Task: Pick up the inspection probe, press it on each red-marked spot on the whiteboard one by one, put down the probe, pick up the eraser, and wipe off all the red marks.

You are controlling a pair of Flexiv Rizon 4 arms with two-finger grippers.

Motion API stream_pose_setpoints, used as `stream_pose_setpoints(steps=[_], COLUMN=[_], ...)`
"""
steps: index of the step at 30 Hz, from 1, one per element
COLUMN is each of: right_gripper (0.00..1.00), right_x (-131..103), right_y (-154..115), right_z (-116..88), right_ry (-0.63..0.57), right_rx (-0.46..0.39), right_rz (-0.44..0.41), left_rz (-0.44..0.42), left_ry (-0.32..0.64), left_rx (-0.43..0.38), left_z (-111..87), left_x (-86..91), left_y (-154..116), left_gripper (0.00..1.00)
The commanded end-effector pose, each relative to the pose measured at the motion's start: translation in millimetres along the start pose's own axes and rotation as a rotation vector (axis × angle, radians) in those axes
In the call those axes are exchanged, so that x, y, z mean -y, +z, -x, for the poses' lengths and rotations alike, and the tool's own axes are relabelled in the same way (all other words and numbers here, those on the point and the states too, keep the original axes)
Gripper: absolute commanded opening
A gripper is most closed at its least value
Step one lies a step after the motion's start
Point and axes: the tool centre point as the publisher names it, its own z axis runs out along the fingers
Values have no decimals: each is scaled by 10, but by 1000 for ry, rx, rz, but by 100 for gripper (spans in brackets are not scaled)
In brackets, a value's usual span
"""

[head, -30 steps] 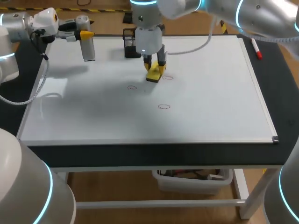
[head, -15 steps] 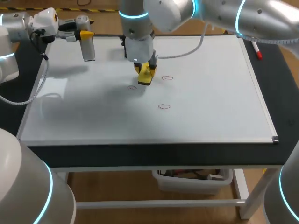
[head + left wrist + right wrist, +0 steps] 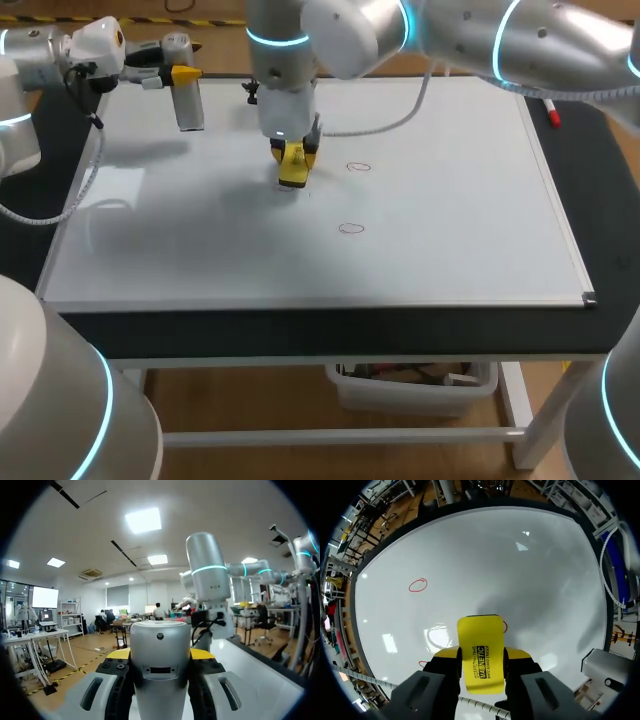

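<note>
My left gripper (image 3: 183,74) hangs over the whiteboard's (image 3: 450,200) far left corner, shut on the silver cylindrical probe (image 3: 189,103). In the left wrist view the probe (image 3: 160,665) fills the gap between the yellow fingertips (image 3: 118,653). My right arm reaches past the middle, its gripper (image 3: 292,158) shut on the yellow eraser (image 3: 292,168), which rests on the board. Two red marks (image 3: 358,167) (image 3: 351,228) lie to its right. In the right wrist view the eraser (image 3: 481,652) sits between the fingers, with a red ring (image 3: 418,584) ahead and a red arc (image 3: 505,626) at its edge.
A red marker (image 3: 549,105) lies off the board's far right edge. A black holder (image 3: 250,91) is hidden behind my right arm at the far edge. The board's frame ends at a near right corner (image 3: 588,297).
My right gripper has slid the eraser left across the board, away from the upper red mark, and now covers the leftmost mark. The left arm and probe have not moved.
</note>
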Motion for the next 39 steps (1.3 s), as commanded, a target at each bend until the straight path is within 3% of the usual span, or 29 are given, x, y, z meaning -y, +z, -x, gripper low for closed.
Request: stream_pose_setpoints(steps=[1, 18, 39], right_gripper=[0, 0, 0], right_x=[30, -229, -299], right_y=[27, 149, 300], right_z=[142, 353, 350], right_ry=[-12, -79, -104], right_rx=[-30, -45, -63], right_rz=[17, 21, 36], left_rz=[-1, -1, -1], left_ry=[0, 0, 0], left_rx=[-4, -4, -4], left_z=[12, 12, 12], left_x=[8, 8, 8], left_y=[-3, -3, -3], left_gripper=[0, 0, 0])
